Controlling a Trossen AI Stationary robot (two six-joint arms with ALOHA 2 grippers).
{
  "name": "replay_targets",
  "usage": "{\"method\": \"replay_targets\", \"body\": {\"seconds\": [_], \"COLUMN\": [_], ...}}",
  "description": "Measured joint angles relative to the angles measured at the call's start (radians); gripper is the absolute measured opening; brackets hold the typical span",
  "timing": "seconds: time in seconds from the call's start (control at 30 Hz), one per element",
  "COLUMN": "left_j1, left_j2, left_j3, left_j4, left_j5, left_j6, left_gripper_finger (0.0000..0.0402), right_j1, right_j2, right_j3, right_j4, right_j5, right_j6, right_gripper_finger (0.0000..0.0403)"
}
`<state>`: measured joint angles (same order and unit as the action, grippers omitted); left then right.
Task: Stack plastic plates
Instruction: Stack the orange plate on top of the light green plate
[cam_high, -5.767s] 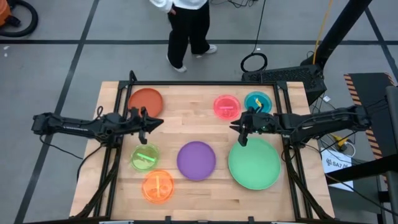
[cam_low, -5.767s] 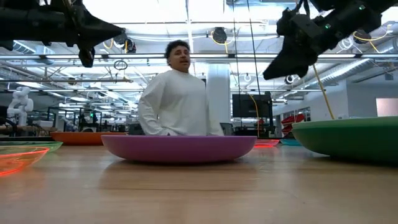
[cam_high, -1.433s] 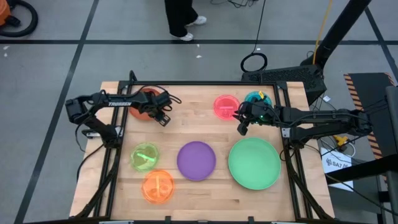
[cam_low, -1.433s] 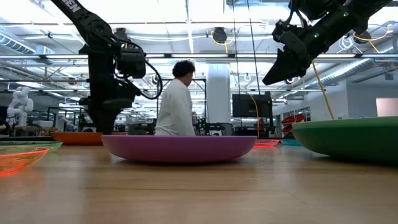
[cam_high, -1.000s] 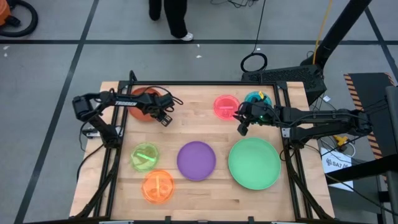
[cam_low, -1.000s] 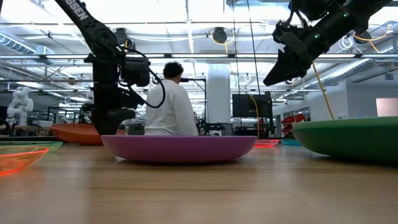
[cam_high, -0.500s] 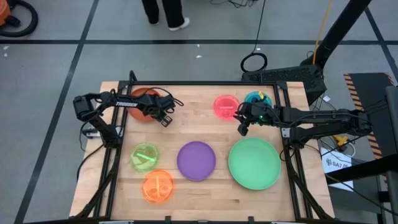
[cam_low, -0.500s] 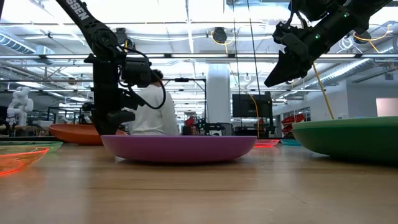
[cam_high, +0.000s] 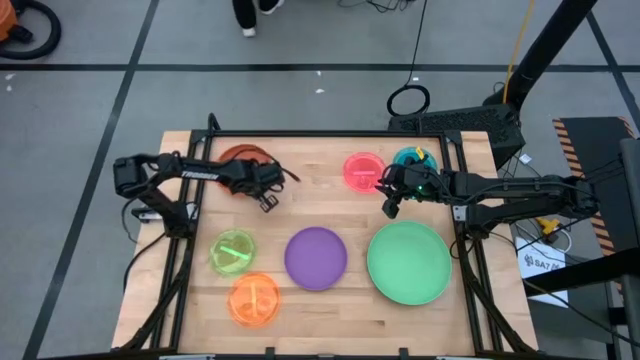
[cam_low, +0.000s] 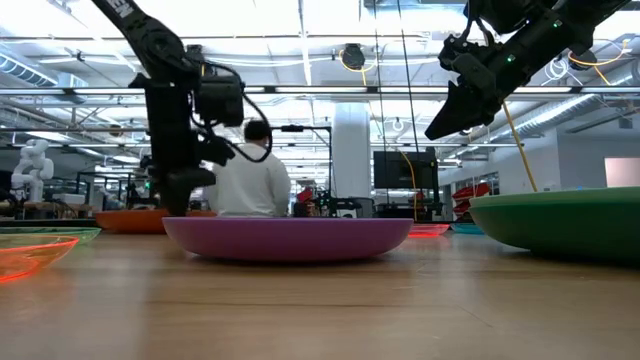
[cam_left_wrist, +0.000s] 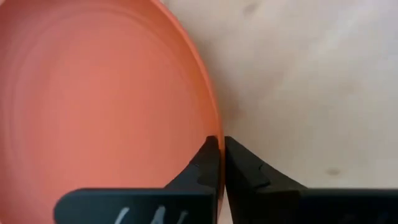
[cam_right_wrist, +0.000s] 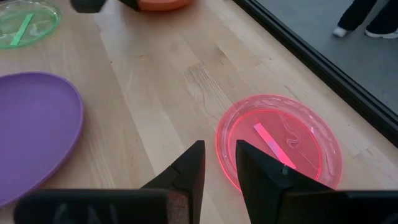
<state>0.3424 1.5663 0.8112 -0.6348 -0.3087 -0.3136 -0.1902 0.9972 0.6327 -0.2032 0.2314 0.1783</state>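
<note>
The orange-red plate lies at the table's far left, mostly under my left arm. My left gripper is shut on its rim. My right gripper hangs open above the wood between the pink plate and the mint green plate, touching nothing. The blue plate sits partly under the right arm. The purple plate, lime plate and orange plate rest flat on the near half of the table. No dark green plate shows. My left gripper pinches the orange-red plate's rim on the side toward the table's right and near edges. One finger is inside the dish and one outside. The fingers come from above, pointing down. Whether the plate is lifted clear, I cannot tell.
Bare wood runs through the table's middle between the far plates and the near row. A black frame rail edges the far side. A person stands beyond the far edge. Cables and a dark stand lie on the floor past the far right corner.
My left gripper, still shut on the orange-red plate's rim, has shifted slightly toward the table's right and near edges, and the plate has come with it. In the low view the plate lies flatter than before. The person behind has walked farther away.
</note>
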Motion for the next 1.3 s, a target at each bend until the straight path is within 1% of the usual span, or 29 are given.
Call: {"method": "replay_targets", "body": {"seconds": [0.23, 0.37, 0.5, 0.6, 0.73, 0.8, 0.9, 1.07, 1.3], "left_j1": [-0.173, -0.271, -0.355, -0.401, -0.443, -0.46, -0.48, -0.491, -0.496], "left_j2": [-0.038, -0.039, -0.039, -0.039, -0.039, -0.039, -0.039, -0.039, -0.039], "left_j3": [-0.001, -0.001, -0.001, -0.001, -0.001, -0.001, -0.001, -0.001, 0.0], "left_j4": [0.032, 0.099, 0.172, 0.216, 0.281, 0.311, 0.343, 0.383, 0.474], "left_j5": [0.0, -0.005, -0.011, -0.047, -0.097, -0.129, -0.159, -0.164, -0.161], "left_j6": [0.158, 0.255, 0.321, 0.334, 0.347, 0.362, 0.384, 0.374, 0.366], "left_gripper_finger": [0.001, 0.001, 0.001, 0.001, 0.001, 0.001, 0.001, 0.001, 0.001], "right_j1": [0.0, 0.0, 0.0, 0.0, 0.0, 0.0, -0.001, -0.012, -0.019], "right_j2": [0.0, 0.0, 0.007, 0.027, 0.091, 0.134, 0.197, 0.298, 0.431], "right_j3": [0.0, 0.0, 0.0, -0.001, -0.002, -0.001, 0.002, 0.059, 0.154], "right_j4": [0.002, 0.003, 0.012, 0.044, 0.165, 0.26, 0.336, 0.343, 0.357], "right_j5": [0.001, 0.001, 0.002, -0.004, -0.088, -0.132, -0.159, -0.159, -0.157], "right_j6": [0.005, 0.032, 0.118, 0.183, 0.22, 0.236, 0.262, 0.332, 0.354], "right_gripper_finger": [0.0083, 0.0083, 0.0083, 0.0083, 0.0083, 0.0083, 0.0087, 0.0109, 0.0149]}}
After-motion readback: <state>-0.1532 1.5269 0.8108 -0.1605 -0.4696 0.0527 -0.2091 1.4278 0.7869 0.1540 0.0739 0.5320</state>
